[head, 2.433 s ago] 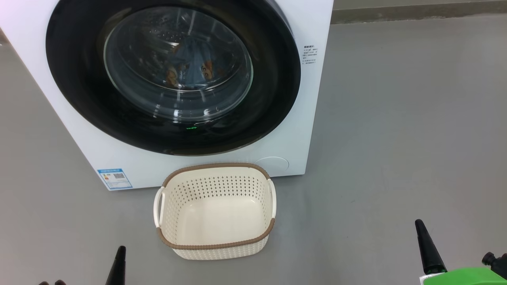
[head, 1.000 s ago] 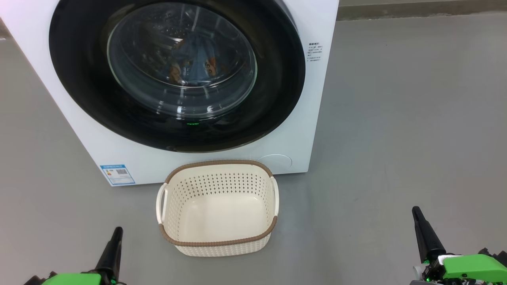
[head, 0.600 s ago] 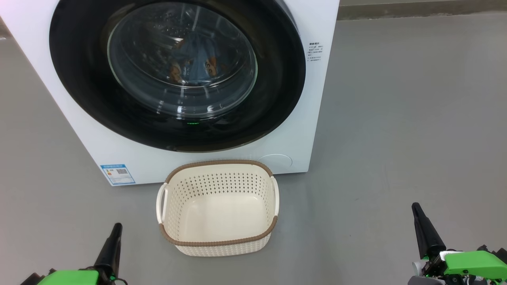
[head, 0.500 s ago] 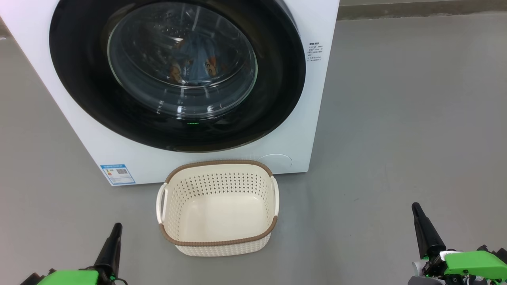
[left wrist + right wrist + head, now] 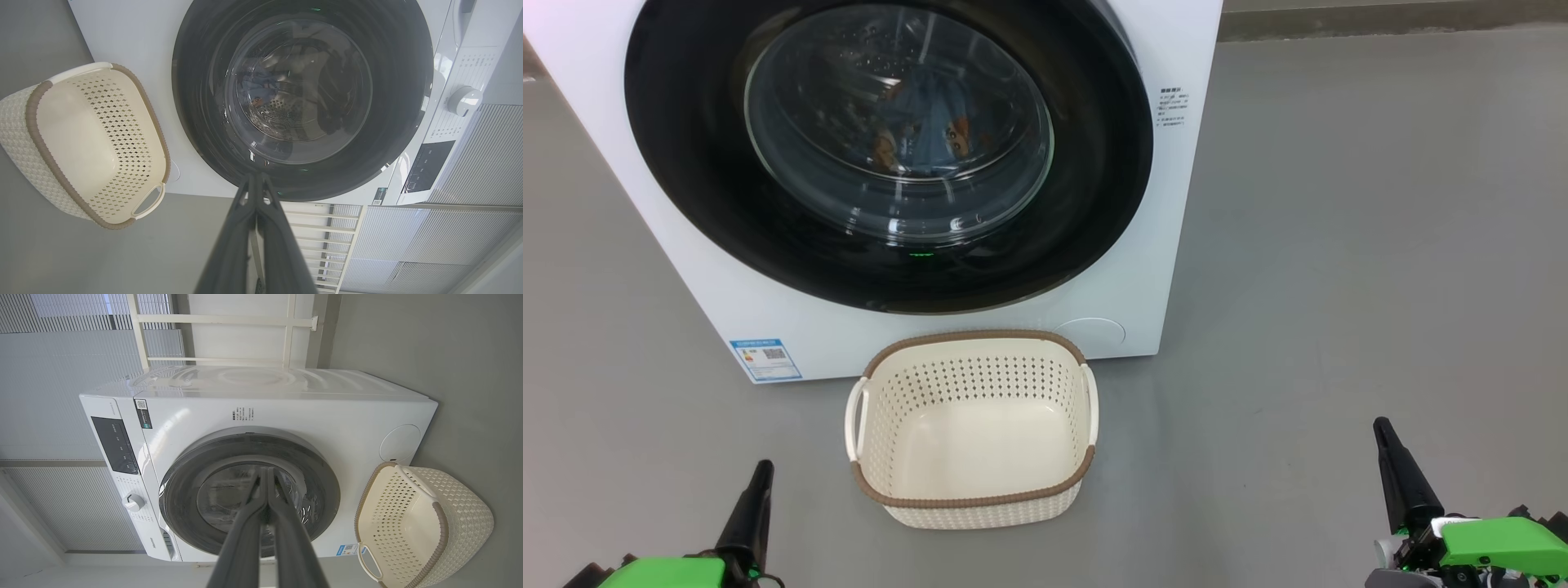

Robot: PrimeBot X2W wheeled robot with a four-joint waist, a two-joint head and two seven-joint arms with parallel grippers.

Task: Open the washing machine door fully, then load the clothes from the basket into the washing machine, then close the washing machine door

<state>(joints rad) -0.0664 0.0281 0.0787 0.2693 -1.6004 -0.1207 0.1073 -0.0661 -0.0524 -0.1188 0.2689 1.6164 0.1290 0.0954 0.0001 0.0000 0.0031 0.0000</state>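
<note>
The white washing machine (image 5: pixel 1168 245) (image 5: pixel 310 412) stands ahead with its round black-rimmed door (image 5: pixel 711 220) (image 5: pixel 196 102) (image 5: pixel 327 486) shut flat against the front. Behind the glass bowl, the blue clothes (image 5: pixel 923 122) (image 5: pixel 255 87) with orange-brown animals lie in the drum. The cream basket (image 5: pixel 970 431) (image 5: pixel 81 139) (image 5: pixel 416 522) sits on the floor in front of the machine with nothing in it. My left gripper (image 5: pixel 760 478) (image 5: pixel 256 177) is low at the left and shut. My right gripper (image 5: pixel 1384 437) (image 5: pixel 266 473) is low at the right and shut, holding nothing.
Grey floor (image 5: pixel 1339 286) spreads to the right of the machine and around the basket. A control panel with a knob (image 5: pixel 463 100) (image 5: pixel 132 502) is on the machine's top front. A white rack (image 5: pixel 220 322) and ribbed wall panels stand behind the machine.
Since 2.4 s ago the head camera shifted slightly and both grippers rose further into view at the bottom corners. Over the last second nothing has visibly moved.
</note>
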